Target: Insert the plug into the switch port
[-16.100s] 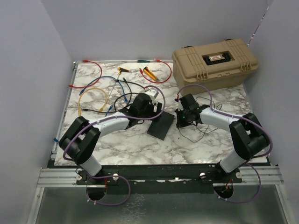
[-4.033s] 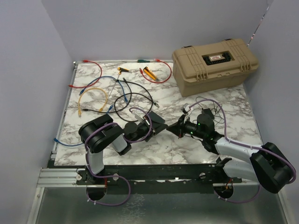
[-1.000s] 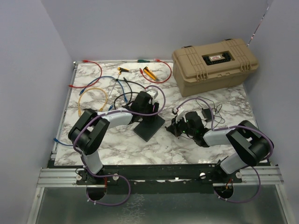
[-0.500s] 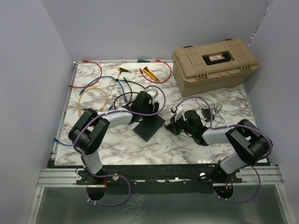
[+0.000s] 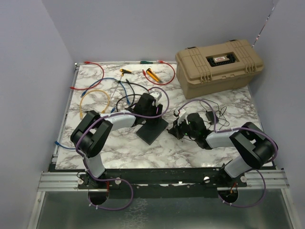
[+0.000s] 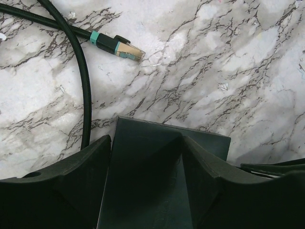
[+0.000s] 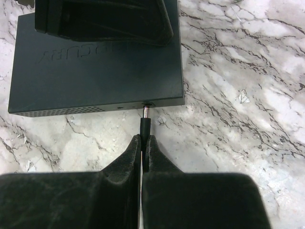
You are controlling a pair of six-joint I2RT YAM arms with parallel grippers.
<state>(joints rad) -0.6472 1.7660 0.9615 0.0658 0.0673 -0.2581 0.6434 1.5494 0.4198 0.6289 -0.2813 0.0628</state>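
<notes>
Marble table point(image 5: 119, 148) | left hand point(image 6: 145, 160) clamps switch point(image 7: 95, 71) | right hand point(image 7: 143, 145) pinches plug point(image 7: 145, 123), tip at port point(image 7: 148, 104)

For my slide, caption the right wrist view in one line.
Right gripper pinches the barrel plug, its tip at the port of the switch.

Top external high at the near side, overlooking the whole table point(image 5: 143, 152), left wrist close above the switch point(image 6: 147, 191), right wrist low, facing the plug point(image 7: 145, 125), switch shared by all.
</notes>
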